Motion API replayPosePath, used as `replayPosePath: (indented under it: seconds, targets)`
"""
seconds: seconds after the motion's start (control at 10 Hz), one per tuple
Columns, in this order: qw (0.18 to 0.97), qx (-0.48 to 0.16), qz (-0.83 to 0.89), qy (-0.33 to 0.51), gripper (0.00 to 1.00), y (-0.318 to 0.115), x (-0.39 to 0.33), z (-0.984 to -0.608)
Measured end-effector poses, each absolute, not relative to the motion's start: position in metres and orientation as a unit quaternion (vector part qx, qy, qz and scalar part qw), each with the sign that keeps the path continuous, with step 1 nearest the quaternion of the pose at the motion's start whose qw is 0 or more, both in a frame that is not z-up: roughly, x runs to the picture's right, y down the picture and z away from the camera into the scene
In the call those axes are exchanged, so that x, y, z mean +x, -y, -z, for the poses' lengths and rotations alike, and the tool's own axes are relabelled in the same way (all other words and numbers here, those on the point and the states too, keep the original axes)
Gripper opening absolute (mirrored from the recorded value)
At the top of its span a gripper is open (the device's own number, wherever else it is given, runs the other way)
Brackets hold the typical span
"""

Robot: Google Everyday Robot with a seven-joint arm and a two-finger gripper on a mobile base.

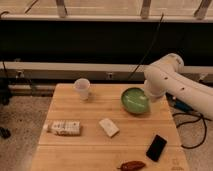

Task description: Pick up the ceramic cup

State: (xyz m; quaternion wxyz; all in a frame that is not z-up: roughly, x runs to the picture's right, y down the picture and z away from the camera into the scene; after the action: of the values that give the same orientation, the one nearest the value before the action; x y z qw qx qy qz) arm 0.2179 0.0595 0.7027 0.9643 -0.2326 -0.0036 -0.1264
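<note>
Small plain white ceramic cup [82,88] stands upright at the wooden worktop's [90,150] back left, untouched. My white arm [162,77] sits beside the wide green bowl [135,100]; its hand seems hidden, so I cannot tell its state. Approach begun: reach further left next

**Five bystanders on the board**

Light wooden table [75,112], and a wide green bowl [135,100] sits toward the far right. Mid-table, a small white rectangular block [108,127]. To its left a pale labelled bottle [63,128] lies on its side. Front right, a flat black phone [156,147], with a reddish-brown pod [132,165] near it at the edge.
</note>
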Motion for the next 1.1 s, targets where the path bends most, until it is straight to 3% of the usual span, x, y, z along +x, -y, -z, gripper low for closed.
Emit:
replayPosePath:
  seconds: [1.1]
  targets:
    - [0.954, -0.204, 0.218, 0.029, 0.8, -0.02, 0.132, -0.71]
